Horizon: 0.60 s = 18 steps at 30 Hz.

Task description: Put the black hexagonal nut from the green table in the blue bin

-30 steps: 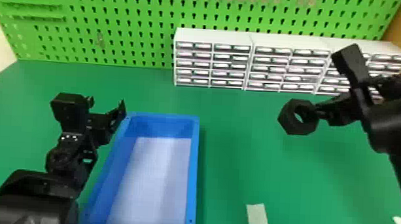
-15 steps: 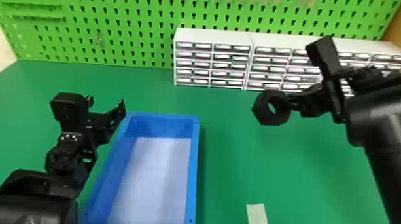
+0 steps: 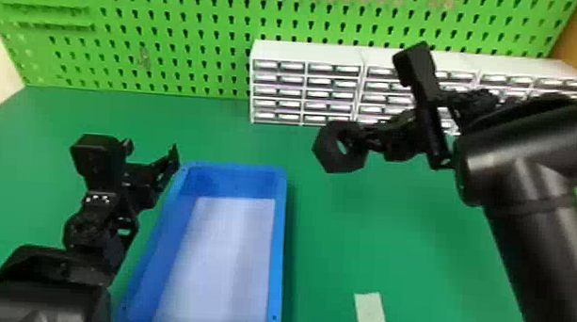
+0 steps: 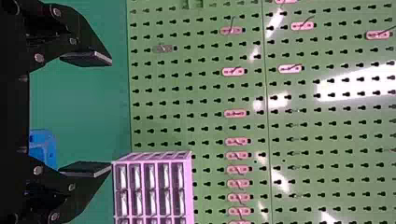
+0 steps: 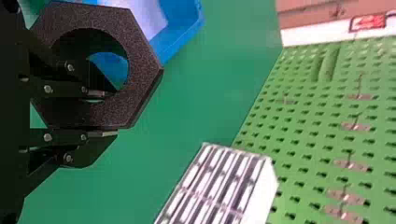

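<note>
In the head view my right gripper (image 3: 366, 137) is shut on the right side of the black hexagonal nut (image 3: 329, 156), holding it above the green table, right of the blue bin (image 3: 278, 247). The right wrist view has one finger of my right gripper (image 5: 103, 114) through the hole of the nut (image 5: 144, 77) and the other outside, pinching its wall; part of the bin (image 5: 184, 28) lies beyond. My left gripper (image 3: 153, 158) stays parked beside the bin's far left corner. Its fingers stand wide apart, with nothing between them, in the left wrist view, where the gripper (image 4: 86, 113) faces the pegboard.
White drawer cabinets (image 3: 305, 83) stand at the back of the green table (image 3: 334, 250), behind the right gripper. A green pegboard (image 3: 167, 34) rises behind them. A pale strip (image 3: 371, 318) lies on the table right of the bin.
My right arm has swung left across the table, bringing the nut nearer to the bin. The left arm has kept still.
</note>
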### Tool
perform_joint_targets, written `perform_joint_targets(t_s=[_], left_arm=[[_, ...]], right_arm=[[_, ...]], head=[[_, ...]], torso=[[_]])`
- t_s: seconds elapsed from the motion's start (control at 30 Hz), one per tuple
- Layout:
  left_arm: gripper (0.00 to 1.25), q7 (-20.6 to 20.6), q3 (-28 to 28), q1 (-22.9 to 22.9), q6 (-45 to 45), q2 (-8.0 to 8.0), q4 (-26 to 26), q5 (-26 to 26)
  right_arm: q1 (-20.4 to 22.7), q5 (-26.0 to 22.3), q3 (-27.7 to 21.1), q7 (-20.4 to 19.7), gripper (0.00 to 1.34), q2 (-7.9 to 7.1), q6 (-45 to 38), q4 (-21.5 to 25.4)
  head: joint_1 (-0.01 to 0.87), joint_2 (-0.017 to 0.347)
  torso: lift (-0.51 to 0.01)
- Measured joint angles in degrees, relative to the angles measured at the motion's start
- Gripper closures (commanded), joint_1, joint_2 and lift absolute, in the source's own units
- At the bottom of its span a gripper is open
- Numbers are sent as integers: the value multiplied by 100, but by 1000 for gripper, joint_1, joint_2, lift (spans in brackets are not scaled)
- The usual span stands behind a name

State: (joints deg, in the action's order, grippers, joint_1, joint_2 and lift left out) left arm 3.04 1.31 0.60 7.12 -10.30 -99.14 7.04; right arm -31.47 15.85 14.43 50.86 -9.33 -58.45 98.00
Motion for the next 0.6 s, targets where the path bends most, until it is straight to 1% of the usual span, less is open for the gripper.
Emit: perform_joint_targets(t_s=[0.2,0.43,0.6], left_arm=[[453,0,-5,4,0,0,0,1],[453,-4,-18,11,0,1,-8,9],[453,-4,-37,24,0,1,-16,15]], right_arm=[[-71,-223,243,-201,1092,158,135,-19],[-155,-802,673,-530,1092,311,374,-241],[-221,-1143,959,-665,1090,389,514,-424]], head=[[686,52],[686,52],[686,52]], torso=[[-97],[-97],[-97]])
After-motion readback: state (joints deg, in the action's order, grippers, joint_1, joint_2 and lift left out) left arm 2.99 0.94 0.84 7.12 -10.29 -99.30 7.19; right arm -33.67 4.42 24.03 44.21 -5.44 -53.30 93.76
